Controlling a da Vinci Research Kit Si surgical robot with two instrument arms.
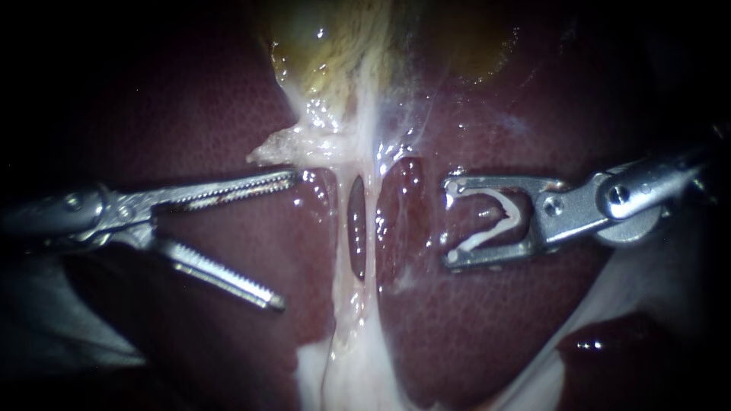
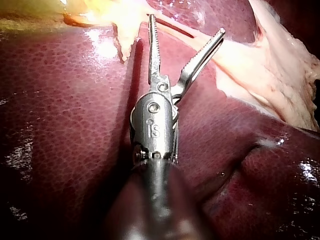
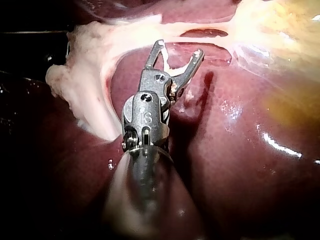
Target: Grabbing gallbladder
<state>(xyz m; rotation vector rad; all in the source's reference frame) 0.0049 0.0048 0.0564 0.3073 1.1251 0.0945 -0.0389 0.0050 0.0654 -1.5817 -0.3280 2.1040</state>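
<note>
The gallbladder [image 1: 327,46], a glistening yellow-green sac, lies at twelve o'clock in the endoscope view against the dark red liver [image 1: 228,114], narrowing into wet white strands [image 1: 367,228] that run toward six o'clock.

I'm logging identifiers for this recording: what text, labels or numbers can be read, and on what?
Left instrument: one small stamped mark on its wrist housing, not quoted here.
Right instrument: a like mark, not quoted.
Liver, gallbladder, clip in the right instrument: no text.
</note>
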